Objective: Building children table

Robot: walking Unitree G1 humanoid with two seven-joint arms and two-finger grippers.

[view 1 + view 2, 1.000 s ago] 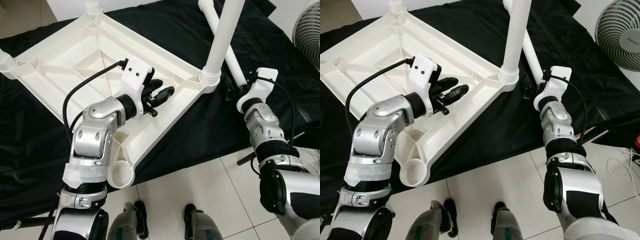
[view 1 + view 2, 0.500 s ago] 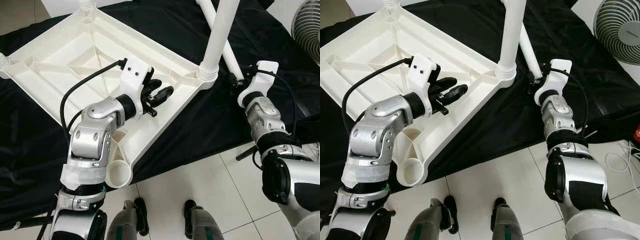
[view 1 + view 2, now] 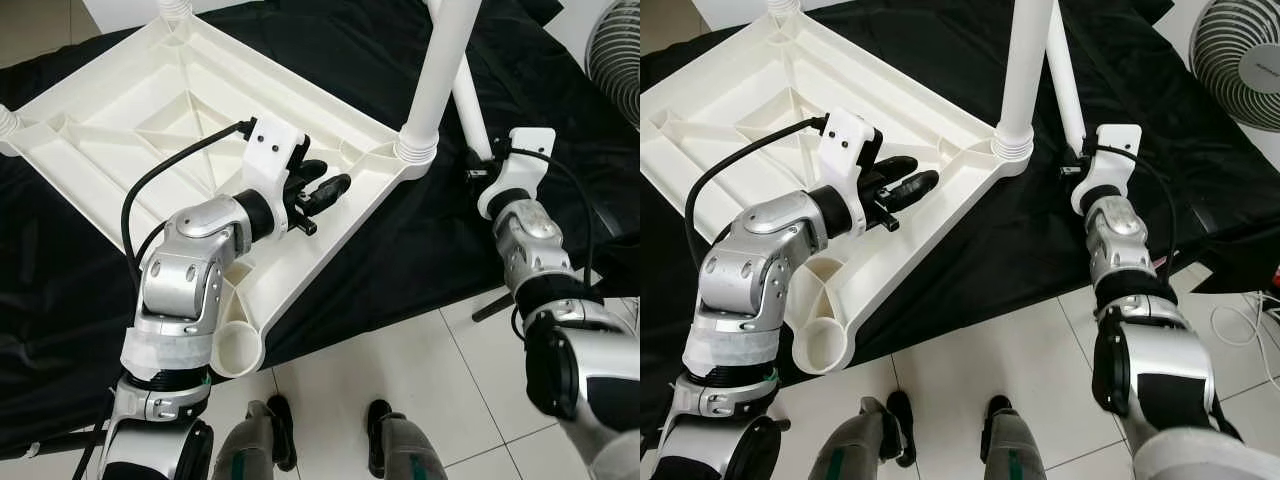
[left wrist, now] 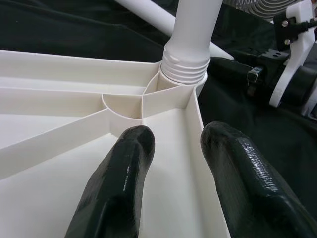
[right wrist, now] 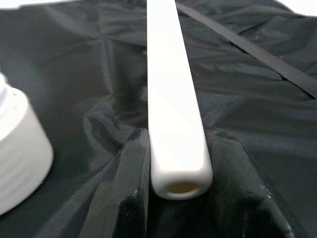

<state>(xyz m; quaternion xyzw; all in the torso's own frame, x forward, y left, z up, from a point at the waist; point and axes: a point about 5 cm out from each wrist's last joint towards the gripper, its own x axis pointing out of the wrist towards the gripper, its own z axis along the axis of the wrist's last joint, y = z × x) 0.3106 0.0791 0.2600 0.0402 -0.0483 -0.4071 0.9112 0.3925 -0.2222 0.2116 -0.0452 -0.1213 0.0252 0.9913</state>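
Observation:
The white table top [image 3: 150, 110] lies upside down on a black cloth, its ribs facing up. One white leg [image 3: 440, 70] stands screwed into the right corner socket [image 4: 185, 64]. The near corner socket [image 3: 240, 350] is empty. My left gripper [image 3: 325, 185] hovers open over the ribbed underside close to the rim, nothing between its fingers [image 4: 131, 163]. A loose white leg [image 3: 468, 110] lies on the cloth to the right of the table. My right gripper [image 3: 478, 172] is shut on its near end [image 5: 178, 148], one finger on each side.
A white fan [image 3: 1240, 60] stands at the far right. The black cloth [image 3: 400, 240] hangs over the front edge above a pale tiled floor [image 3: 400, 370]. My feet [image 3: 385, 440] stand on the tiles. White cables [image 3: 1250, 320] lie on the floor at the right.
The loose leg in my right gripper has swung, its far end moving right behind the standing leg. The left arm has stayed put.

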